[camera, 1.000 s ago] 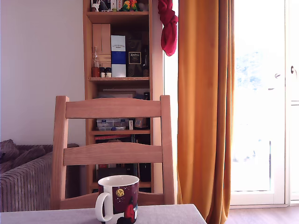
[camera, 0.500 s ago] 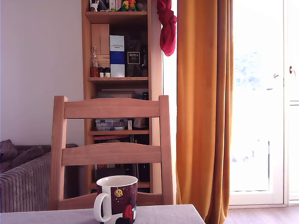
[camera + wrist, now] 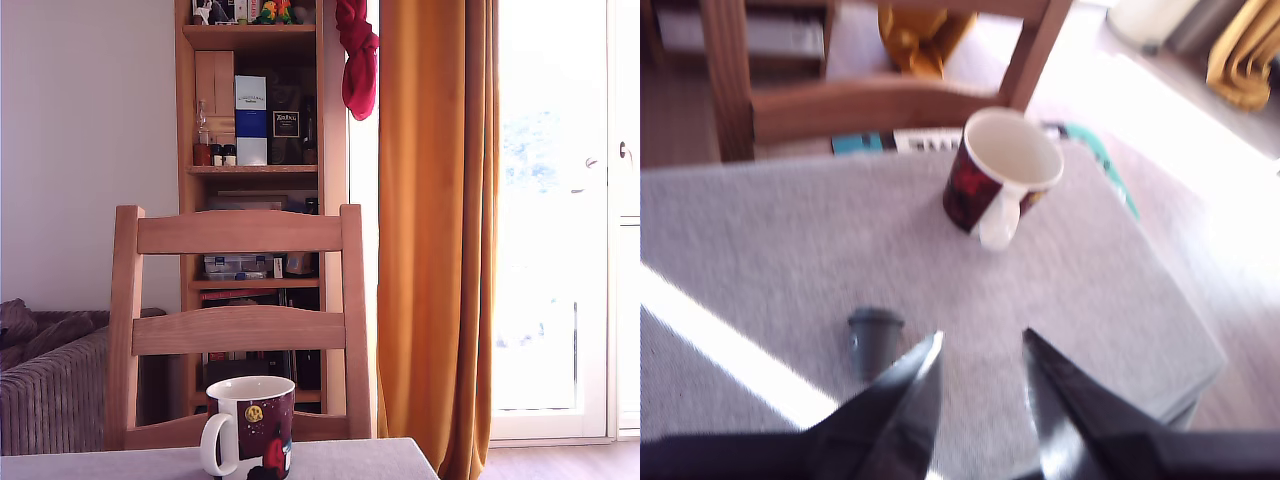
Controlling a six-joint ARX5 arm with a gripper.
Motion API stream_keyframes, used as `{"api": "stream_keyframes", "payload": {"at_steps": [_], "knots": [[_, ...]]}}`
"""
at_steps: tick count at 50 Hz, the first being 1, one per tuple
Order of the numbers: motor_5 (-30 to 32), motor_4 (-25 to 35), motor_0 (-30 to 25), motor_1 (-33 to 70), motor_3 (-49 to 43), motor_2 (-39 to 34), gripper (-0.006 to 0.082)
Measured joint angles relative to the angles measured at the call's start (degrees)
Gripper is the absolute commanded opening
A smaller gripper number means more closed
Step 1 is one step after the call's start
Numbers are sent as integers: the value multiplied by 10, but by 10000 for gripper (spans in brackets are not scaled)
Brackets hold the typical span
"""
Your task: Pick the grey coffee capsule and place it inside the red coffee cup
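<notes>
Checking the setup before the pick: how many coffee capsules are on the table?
1. The grey coffee capsule stands on the table, apart from the red coffee cup; the exterior view hides it.

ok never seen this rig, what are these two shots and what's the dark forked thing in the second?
It is one robot arm, filmed by two cameras. The exterior view sits low at table height, off the arm: it shows the mug on the table, with a chair, a shelf and a curtain behind. The arm itself is out of that shot.

The wrist view rides on the arm and looks down at the table. The dark fork is the tool, the arm's two-fingered gripper; its fingers stand apart and hold nothing. The grey capsule stands on the cloth beside one finger, not between them. The mug is farther off, upright, its white inside seemingly empty.
</notes>
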Motion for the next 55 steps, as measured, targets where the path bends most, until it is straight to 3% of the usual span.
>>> {"api": "stream_keyframes", "payload": {"at_steps": [12,24,55], "knots": [[38,-67,-43,177,1,57,674],[62,-97,-69,328,27,118,686],[95,-106,-69,563,132,166,685]]}}
